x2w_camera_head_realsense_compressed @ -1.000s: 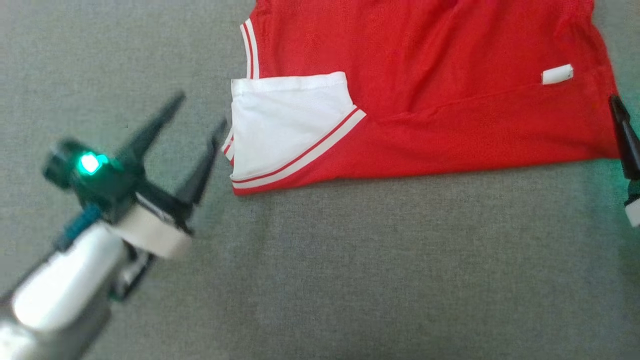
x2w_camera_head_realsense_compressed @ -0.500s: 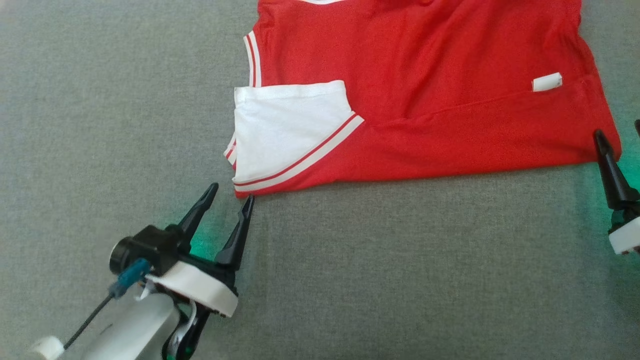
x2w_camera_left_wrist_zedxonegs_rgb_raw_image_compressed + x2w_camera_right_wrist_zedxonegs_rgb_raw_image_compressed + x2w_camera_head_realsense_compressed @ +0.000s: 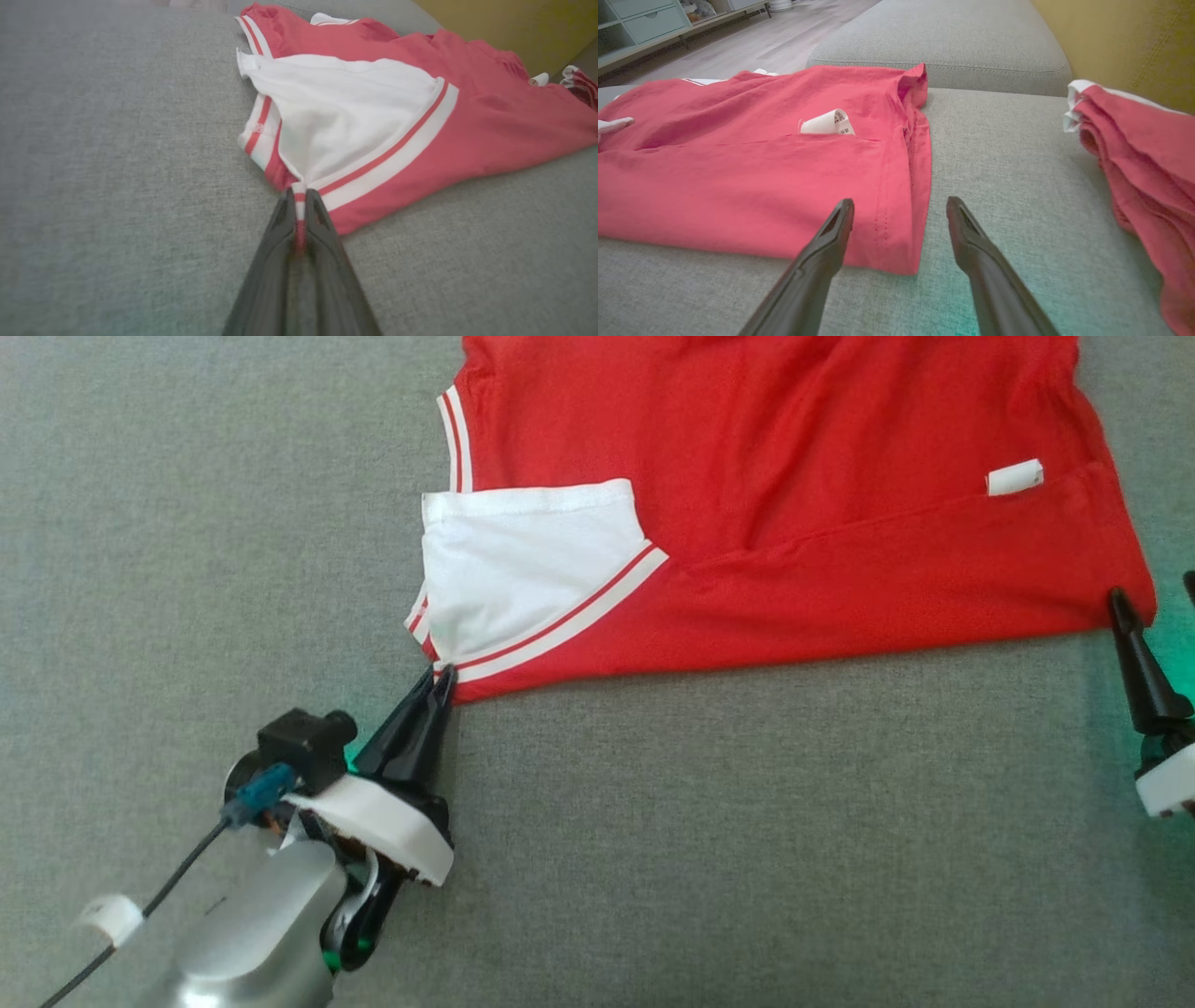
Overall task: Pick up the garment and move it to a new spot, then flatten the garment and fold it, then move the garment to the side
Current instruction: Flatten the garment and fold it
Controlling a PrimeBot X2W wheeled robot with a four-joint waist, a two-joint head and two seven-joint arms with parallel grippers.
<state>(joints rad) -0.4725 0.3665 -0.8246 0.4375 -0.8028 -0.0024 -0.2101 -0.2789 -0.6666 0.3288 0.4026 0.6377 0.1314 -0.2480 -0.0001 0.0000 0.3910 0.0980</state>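
Left gripper [image 3: 439,677] clamped on garment [image 3: 794,476] corner — right gripper [image 3: 900,200] apart; close it on the hem before lifting evenly.

left claw [image 3: 439,679] pinching near-left striped corner of red garment [image 3: 794,523]; right claw [image 3: 1153,590] spread at near-right corner

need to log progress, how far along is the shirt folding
Done: the garment lies mostly flat on the grey cushion, one fold seemingly already made. In hand: the left claw is shut on its near-left striped corner; the right claw stands open astride the near-right corner. Left: closing the right claw, folding, moving it aside.
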